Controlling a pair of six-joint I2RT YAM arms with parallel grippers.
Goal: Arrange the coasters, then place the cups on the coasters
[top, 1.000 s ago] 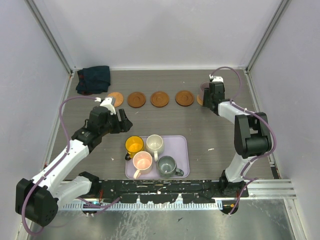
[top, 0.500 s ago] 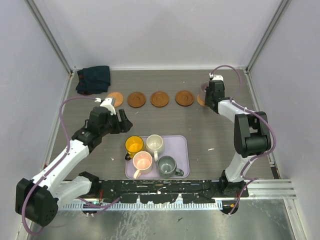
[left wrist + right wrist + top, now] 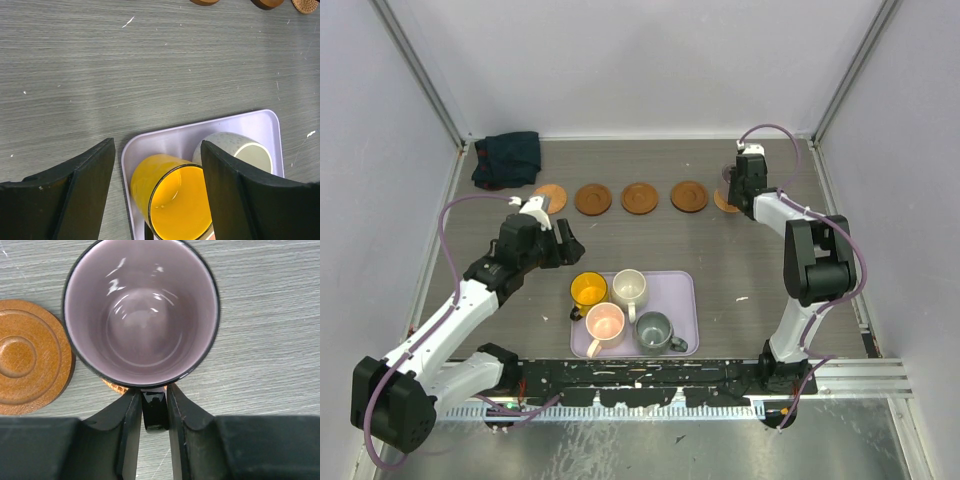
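A purple cup (image 3: 141, 315) stands on a cork coaster (image 3: 112, 386) at the right end of the row, beside a dark wood coaster (image 3: 27, 357). My right gripper (image 3: 155, 390) is shut on its black handle (image 3: 154, 412). Four more coasters (image 3: 641, 197) lie in a line at the back. The yellow cup (image 3: 175, 200), cream cup (image 3: 629, 287), pink cup (image 3: 605, 322) and grey-green cup (image 3: 653, 330) sit in the lilac tray (image 3: 685, 300). My left gripper (image 3: 157, 150) hangs open above the yellow cup, one finger on each side, apart from it.
A dark folded cloth (image 3: 507, 158) lies in the back left corner. White walls with metal posts close in the table on three sides. The tray stands near the front edge between the two arm bases.
The right gripper's jaws have closed in on the purple cup's handle, and the wrist has shifted slightly towards the back. The left arm has not moved.
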